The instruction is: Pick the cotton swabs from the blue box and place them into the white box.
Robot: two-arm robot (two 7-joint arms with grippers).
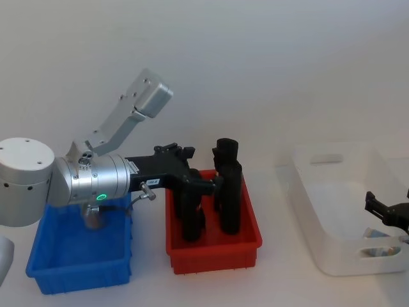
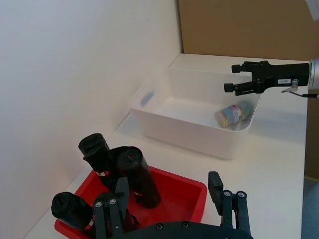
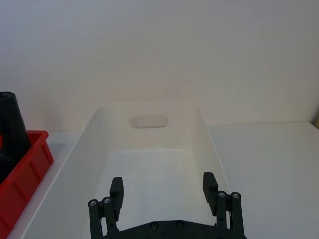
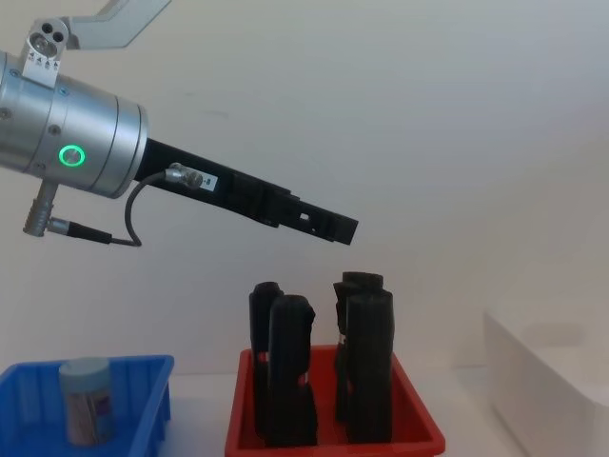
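Note:
A cotton swabs jar (image 4: 88,400) with a pale lid stands upright in the blue box (image 4: 147,405), at the far left of the table; the head view shows that jar (image 1: 94,217) partly under my left arm. Another jar (image 2: 233,114) lies on its side in the white box (image 2: 164,119). My left gripper (image 2: 167,199) is open and holds nothing. It hangs high over the red tray, pointing right, as the chest view shows the left gripper (image 4: 324,226). My right gripper (image 3: 163,188) is open and hovers over the white box (image 3: 149,149).
A red tray (image 1: 214,246) with several tall black upright objects (image 1: 229,192) stands between the blue box (image 1: 77,259) and the white box (image 1: 342,211). A pale wall rises close behind the table.

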